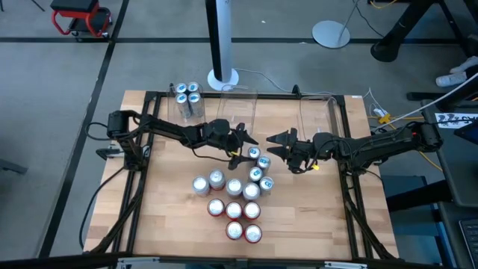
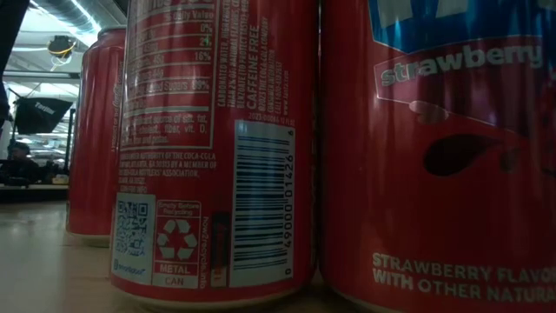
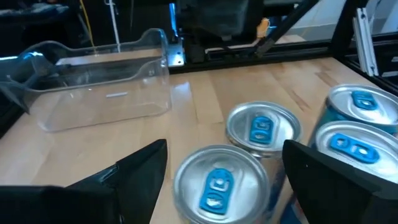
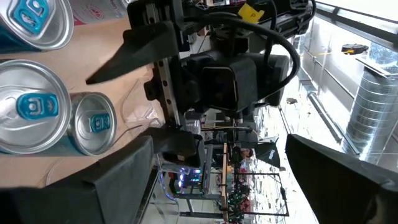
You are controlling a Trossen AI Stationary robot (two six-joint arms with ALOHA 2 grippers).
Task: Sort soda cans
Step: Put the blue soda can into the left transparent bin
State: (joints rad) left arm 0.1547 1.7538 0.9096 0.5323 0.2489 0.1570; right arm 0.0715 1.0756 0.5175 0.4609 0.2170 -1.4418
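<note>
Cans all upright on the table, long axes vertical, silver tops up, pull tabs blue on the teal ones. Main cluster at table centre: teal cans in a line nearest the grippers, silver-grey ones to their left, red ones at the near side, packed touching or nearly so. Four more teal cans upright in a clear tub at the far left corner. Two more clear tubs along the far edge.

Left gripper just beyond the cluster's far end, fingers spread wide, holding nothing; in its wrist view, a teal can top between the fingers, others just beside.

Right gripper facing the left one across a small gap, fingers wide apart, empty, beside the teal line's far end.

Open board to the right of the cluster and along the near edge; left side also free. Black frame rails bordering both long sides.
</note>
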